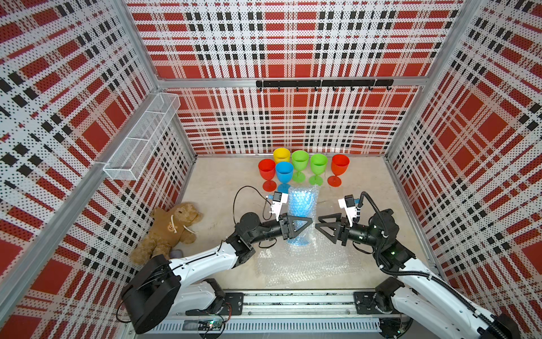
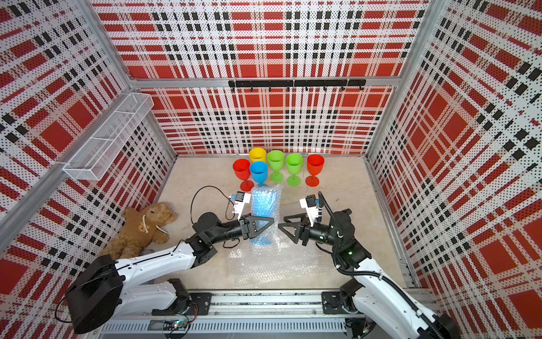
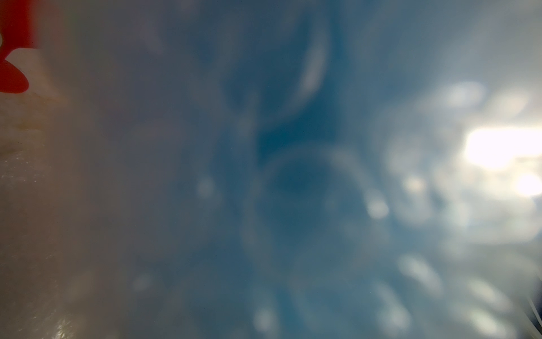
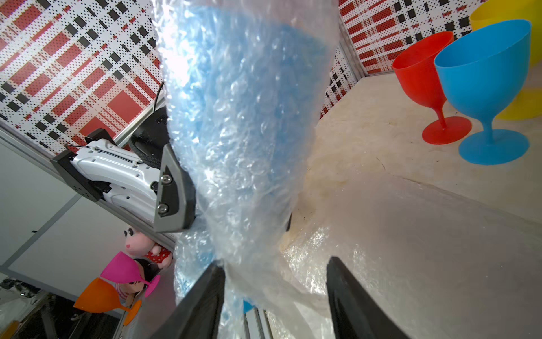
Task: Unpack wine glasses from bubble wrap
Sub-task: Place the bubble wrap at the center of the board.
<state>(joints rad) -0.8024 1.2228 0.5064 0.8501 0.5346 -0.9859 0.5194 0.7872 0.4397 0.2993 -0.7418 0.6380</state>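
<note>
A blue wine glass wrapped in bubble wrap (image 1: 302,210) (image 2: 265,205) is held upright above mid-floor. My left gripper (image 1: 303,226) (image 2: 265,224) is shut on its lower part; one of its fingers (image 4: 173,187) presses into the wrap. The left wrist view shows mostly blurred wrap (image 3: 293,190) over blue. My right gripper (image 1: 318,226) (image 4: 275,273) stands open at the bundle's right side, with a loose flap of wrap between its fingers. Several bare wine glasses stand at the back: red (image 1: 267,170), yellow (image 1: 281,155), blue (image 1: 284,172) (image 4: 481,76), two green (image 1: 299,160) and a second red (image 1: 340,165).
A flat bubble wrap sheet (image 1: 302,264) lies on the floor in front of the bundle. A brown teddy bear (image 1: 170,229) lies at the left with a grey cloth piece (image 1: 177,253) by it. A wire basket (image 1: 140,141) hangs on the left wall, a hook rail (image 1: 322,83) on the back wall.
</note>
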